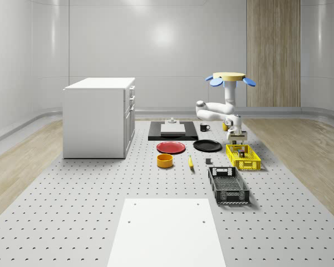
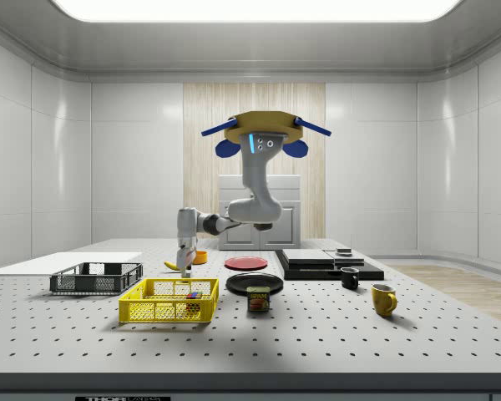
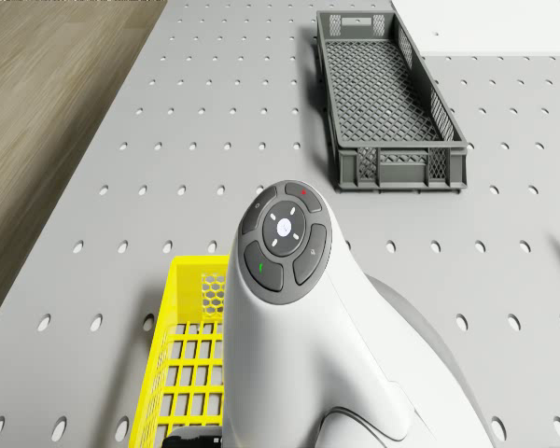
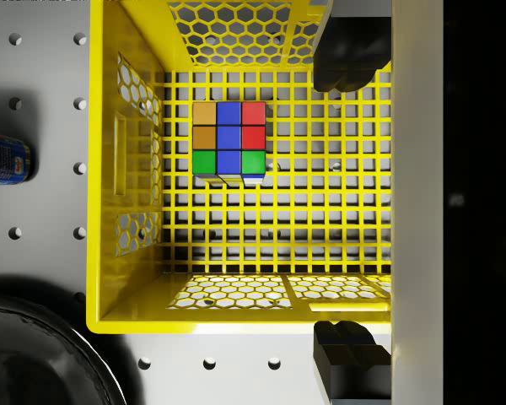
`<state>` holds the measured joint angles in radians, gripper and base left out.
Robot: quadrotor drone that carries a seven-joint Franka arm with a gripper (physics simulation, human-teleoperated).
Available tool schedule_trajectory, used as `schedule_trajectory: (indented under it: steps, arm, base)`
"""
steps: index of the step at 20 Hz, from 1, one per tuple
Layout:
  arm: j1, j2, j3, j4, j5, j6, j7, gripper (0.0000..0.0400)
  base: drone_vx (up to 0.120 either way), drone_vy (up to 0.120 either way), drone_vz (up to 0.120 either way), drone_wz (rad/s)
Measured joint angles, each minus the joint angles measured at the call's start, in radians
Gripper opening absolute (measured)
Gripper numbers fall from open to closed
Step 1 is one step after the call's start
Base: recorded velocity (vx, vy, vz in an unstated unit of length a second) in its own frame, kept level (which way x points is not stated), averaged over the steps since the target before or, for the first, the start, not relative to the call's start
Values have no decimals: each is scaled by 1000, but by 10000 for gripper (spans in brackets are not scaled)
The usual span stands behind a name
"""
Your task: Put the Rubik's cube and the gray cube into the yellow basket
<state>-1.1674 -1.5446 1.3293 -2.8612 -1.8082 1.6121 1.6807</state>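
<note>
The yellow basket [image 1: 243,157] [image 2: 167,301] [image 4: 135,287] [image 3: 191,364] stands on the perforated table. The Rubik's cube [image 4: 229,139] [image 2: 192,294] lies on the basket's floor near one end wall. My gripper [image 1: 237,136] [image 2: 184,266] [image 4: 347,205] hangs just above the basket, pointing down, open, its dark fingers [image 4: 346,51] wide apart with nothing between them. A small dark gray block [image 1: 209,162], apparently the gray cube, sits on the table to the whole-scene view's left of the basket. The drone [image 1: 230,79] [image 2: 265,134] hovers above the table beyond the basket's far end.
A dark gray crate [image 1: 228,185] [image 3: 387,103] lies in front of the basket. A black plate [image 1: 207,146] [image 4: 34,354] and a can [image 2: 259,298] [image 4: 4,156] sit close to it. A banana [image 1: 190,162], orange bowl [image 1: 165,161], red plate [image 1: 171,147] and white cabinet [image 1: 99,118] stand further left.
</note>
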Motion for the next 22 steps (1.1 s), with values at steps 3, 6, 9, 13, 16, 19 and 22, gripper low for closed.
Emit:
schedule_trajectory:
  steps: [3,6,9,13,16,19,22]
  arm:
    - [0,-1,1,0,1,1,0,400]
    - [0,-2,2,0,2,1,0,400]
    - [-1,-3,2,0,3,2,1,400]
    - [-1,-4,3,0,4,3,1,400]
    - [-1,-5,3,0,4,4,1,400]
    - [-1,-6,3,0,4,5,1,400]
    - [-1,-7,3,0,5,6,1,400]
  base:
    - [120,-120,27,0]
    - [120,-120,0,0]
    - [53,-120,0,0]
    - [50,-80,0,0]
    - [53,-80,0,0]
    - [0,-120,0,0]
    - [0,-120,0,0]
